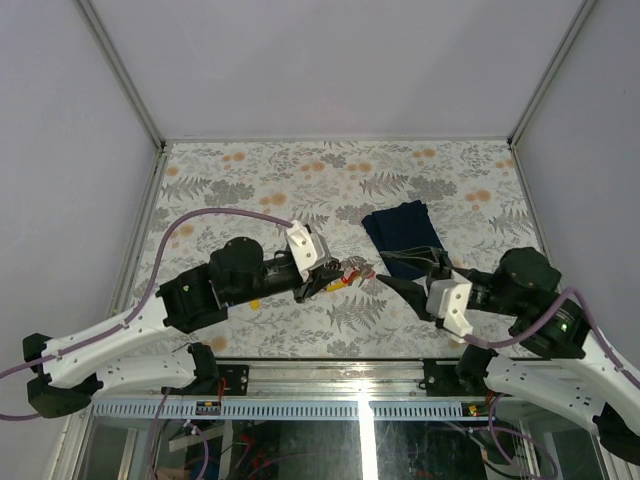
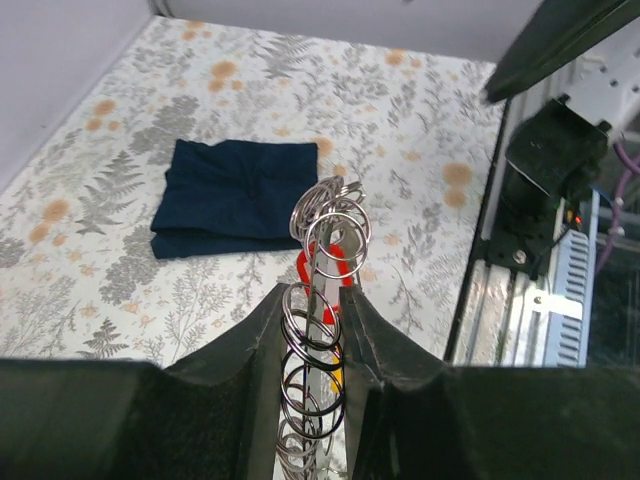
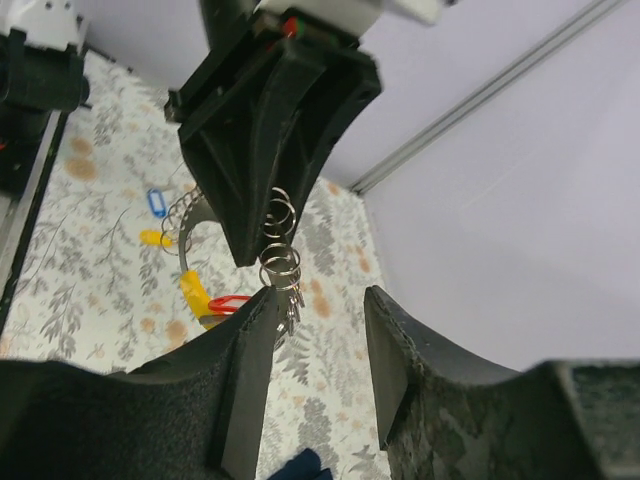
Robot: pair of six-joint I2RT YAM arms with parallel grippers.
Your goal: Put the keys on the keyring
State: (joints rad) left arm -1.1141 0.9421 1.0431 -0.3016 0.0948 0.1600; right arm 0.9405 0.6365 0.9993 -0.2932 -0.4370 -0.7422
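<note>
Silvery metal first: the keyring point(image 2: 330, 215), basically a loop of small overlapping rings, is pinched edge-on between the two black fingers point(image 2: 250, 360) of the left gripper point(image 2: 315, 300), so that one is clamped narrow on it. The top of the loop is seen sticking out past the fingertips. A red tag point(image 2: 325, 265) is hung on it just beyond the tips, and a bit of yellow is glimpsed further back between the fingers. From the right wrist view, more of the loop is seen curving away below the left gripper, with a yellow tag point(image 3: 195, 292) attached to it. Separate keys can't really be picked out, too small tbh.

The right gripper point(image 3: 320, 300) is pointed at the left one, fingers spread apart with nothing between them. The nearest small rings are lined up right at one of its fingertips; touching or not can't be told. A dark navy folded cloth point(image 2: 235, 200) is laid flat on the floral table point(image 2: 420, 130), beyond the left gripper's tips and off to the side, apart from the ring.
</note>
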